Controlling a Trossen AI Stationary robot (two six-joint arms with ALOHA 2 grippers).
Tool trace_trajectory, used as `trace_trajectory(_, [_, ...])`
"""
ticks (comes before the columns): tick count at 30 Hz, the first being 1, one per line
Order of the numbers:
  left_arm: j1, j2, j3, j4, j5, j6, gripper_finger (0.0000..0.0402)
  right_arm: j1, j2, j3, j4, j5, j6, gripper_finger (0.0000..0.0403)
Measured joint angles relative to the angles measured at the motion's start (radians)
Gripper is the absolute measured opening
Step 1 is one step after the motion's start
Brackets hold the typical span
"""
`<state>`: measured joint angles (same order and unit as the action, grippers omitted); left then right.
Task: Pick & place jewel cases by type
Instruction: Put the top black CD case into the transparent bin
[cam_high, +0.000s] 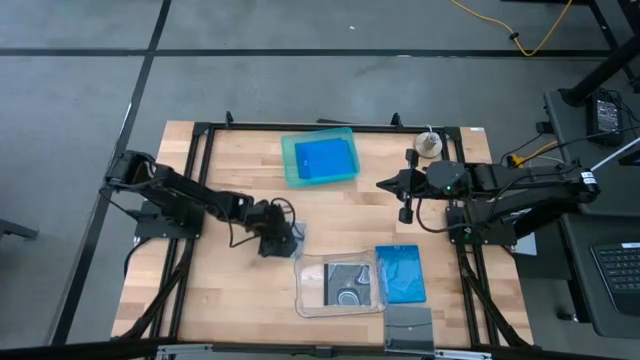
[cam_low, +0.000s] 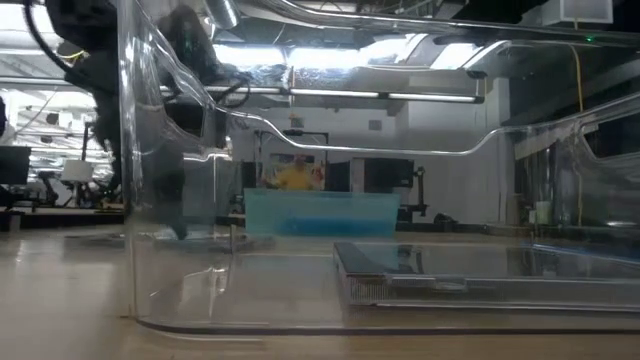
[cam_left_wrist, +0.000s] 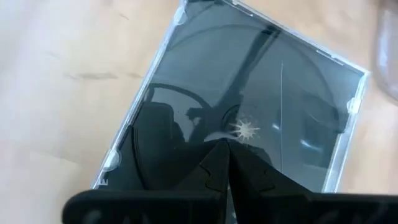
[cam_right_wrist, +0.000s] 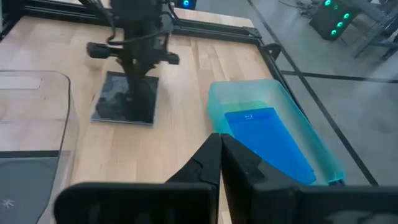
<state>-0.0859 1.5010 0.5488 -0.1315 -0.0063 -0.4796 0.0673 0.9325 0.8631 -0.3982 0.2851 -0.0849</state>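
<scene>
The left gripper (cam_high: 283, 238) is at the table's middle, its fingers pressed together with their tips down on a dark square case (cam_left_wrist: 249, 106) lying flat on the wood, just left of the clear tray (cam_high: 305, 295). That tray holds another dark case (cam_high: 345, 282). A blue case (cam_high: 401, 272) lies just right of the tray, and a further one (cam_high: 323, 157) sits in the teal tray (cam_high: 288, 160) at the far side. The right gripper (cam_high: 383, 184) hangs to the right of the teal tray, fingers pressed together, holding nothing.
</scene>
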Motion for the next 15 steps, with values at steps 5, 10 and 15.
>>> trace_trajectory(5, [0.104, 0.004, 0.007, 0.010, 0.032, 0.105, 0.0002, -0.015, 0.001, 0.000, -0.065, -0.001, 0.063, 0.0016])
trace_trajectory(10, [0.178, 0.007, 0.046, -0.004, 0.040, 0.217, 0.0001, -0.039, 0.001, -0.050, -0.084, -0.001, 0.167, 0.0016])
trace_trajectory(15, [0.242, 0.029, 0.095, -0.012, 0.046, 0.283, 0.0002, -0.038, 0.006, -0.128, -0.040, -0.001, 0.246, 0.0016])
